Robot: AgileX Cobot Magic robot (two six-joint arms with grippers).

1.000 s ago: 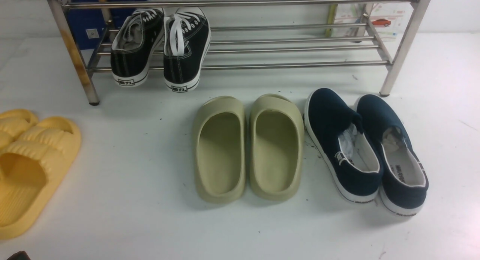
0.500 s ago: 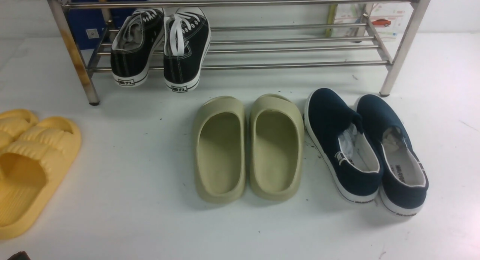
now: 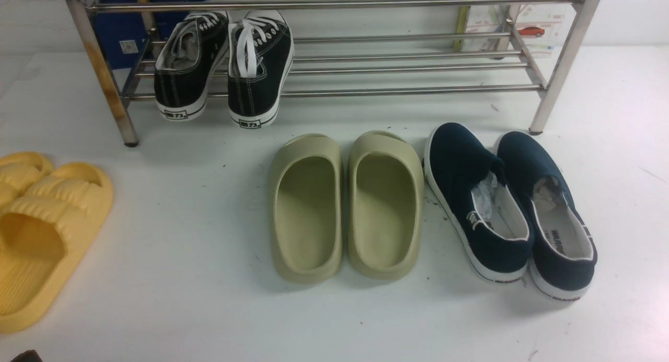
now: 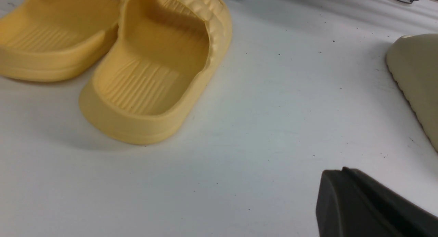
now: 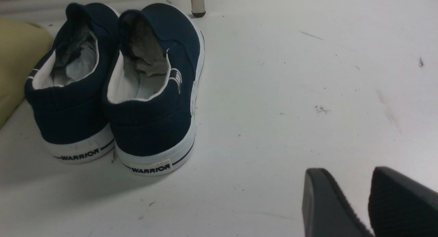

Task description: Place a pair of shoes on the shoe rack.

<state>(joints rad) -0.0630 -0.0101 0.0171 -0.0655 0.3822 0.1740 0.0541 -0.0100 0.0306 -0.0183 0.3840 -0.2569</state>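
The two black sneakers with white laces, one (image 3: 188, 64) beside the other (image 3: 260, 69), rest side by side on the lower bars of the steel shoe rack (image 3: 407, 90) at its left end, toes inward and heels overhanging the front bar. The rack's front left leg (image 3: 104, 74) reflects the yellow slides. My left gripper (image 4: 344, 170) is shut and empty, low over the white floor near the yellow slides. My right gripper (image 5: 349, 173) is open and empty, over bare floor to the right of the navy slip-ons. Neither gripper touches a shoe.
A pair of olive slides (image 3: 306, 205) lies in front of the rack at the middle. Navy slip-ons (image 3: 475, 200) lie to their right and show in the right wrist view (image 5: 150, 93). Yellow slides (image 3: 47, 231) lie at the far left. A blue box (image 3: 120, 33) stands behind the rack.
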